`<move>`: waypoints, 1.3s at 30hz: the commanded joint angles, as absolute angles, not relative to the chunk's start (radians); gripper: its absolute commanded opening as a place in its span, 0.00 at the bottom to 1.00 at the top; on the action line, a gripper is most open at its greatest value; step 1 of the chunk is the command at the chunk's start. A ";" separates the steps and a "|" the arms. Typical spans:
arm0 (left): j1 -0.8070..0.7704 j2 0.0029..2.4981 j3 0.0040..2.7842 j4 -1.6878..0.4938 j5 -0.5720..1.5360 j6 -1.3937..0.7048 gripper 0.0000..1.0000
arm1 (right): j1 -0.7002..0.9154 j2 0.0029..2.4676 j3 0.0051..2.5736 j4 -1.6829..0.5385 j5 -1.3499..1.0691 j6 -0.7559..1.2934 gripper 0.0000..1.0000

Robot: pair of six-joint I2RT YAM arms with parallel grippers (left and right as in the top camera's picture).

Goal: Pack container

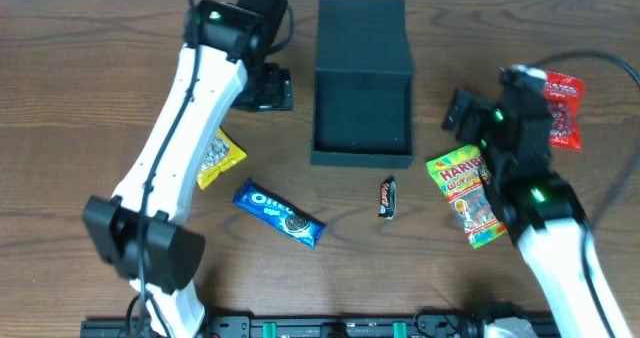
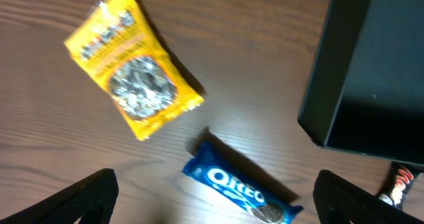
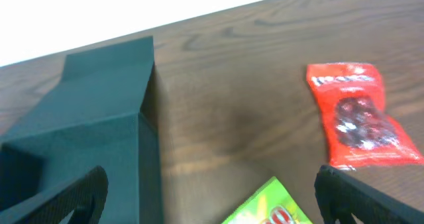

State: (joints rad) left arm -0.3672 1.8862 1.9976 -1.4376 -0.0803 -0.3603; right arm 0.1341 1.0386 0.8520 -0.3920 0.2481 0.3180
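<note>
Five snacks: all lie loose on the wooden surface [image 1: 90, 108] and none is in the container [image 1: 362, 159], so I judge that packing has not begun.
Container: a dark square box at the top middle of the surface, between the two arms. Its hinged flap [image 1: 362, 33] is folded back on the far side. The mouth faces up and looks bare, which leaves it reachable from either side.
Left end effector [image 2: 215, 184]: fingers spread wide with nothing between them. It hovers left of the container, and its camera looks down on the two nearest snacks.
Yellow packet [image 1: 220, 158]: lies flat and tilted at the left, partly under the left arm in the overhead view.
Oreo pack [image 1: 280, 214]: lies diagonally, near the yellow packet but apart from it.
Chocolate bar [image 1: 387, 197]: small and dark, near the container's front wall without touching it.
Right end effector [image 3: 211, 184]: fingers apart and empty. It hangs over bare surface between the container and the red packet.
Haribo bag [image 1: 462, 183]: green, right of the chocolate bar, partly hidden by the right arm.
Red packet [image 1: 563, 108]: lies far right, well apart from the container.
Likely split: each arm probably takes the snacks on its own side, as the layout puts them within easy reach.
</note>
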 commanded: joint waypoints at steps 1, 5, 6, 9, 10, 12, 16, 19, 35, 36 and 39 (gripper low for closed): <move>-0.367 1.783 1.937 -1.434 -0.163 -0.336 0.95 | 0.138 0.873 0.857 -0.508 0.260 0.307 0.99; -0.367 1.658 1.782 -1.360 -0.167 -0.336 0.95 | 0.138 0.670 0.857 -0.694 0.255 0.318 0.99; -0.367 1.622 1.736 -1.335 -0.167 -0.337 0.95 | 0.138 0.633 0.857 -0.735 0.255 0.318 0.99; -0.366 1.481 1.569 -1.250 -0.168 -0.347 0.95 | 0.138 0.541 0.857 -0.858 0.255 0.318 0.99; -0.366 1.431 1.512 -1.222 -0.168 -0.347 0.95 | 0.138 0.522 0.857 -0.893 0.254 0.318 0.99; -0.361 1.351 1.419 -1.175 -0.167 -0.348 0.95 | 0.138 0.503 0.857 -0.943 0.237 0.318 0.99; -0.355 1.223 1.230 -1.074 -0.168 -0.402 0.95 | 0.138 0.497 0.857 -0.992 0.140 0.321 0.99; -0.330 1.216 1.147 -1.005 -0.167 -0.462 0.95 | 0.138 0.497 0.857 -1.019 0.126 0.321 0.99; -0.071 1.629 1.076 -0.707 0.108 -0.891 0.95 | 0.138 0.497 0.857 -1.042 0.127 0.321 0.99; -0.071 1.648 1.076 -0.688 0.114 -0.898 0.96 | 0.138 0.497 0.857 -1.042 0.127 0.321 0.99; -0.071 1.689 1.076 -0.642 0.117 -0.906 0.96 | 0.138 0.497 0.857 -1.042 0.127 0.321 0.99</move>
State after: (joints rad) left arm -0.0746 1.6588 1.0740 -0.6624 0.0776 -0.8478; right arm 0.1341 0.5011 0.8536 -1.0397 0.1291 0.3187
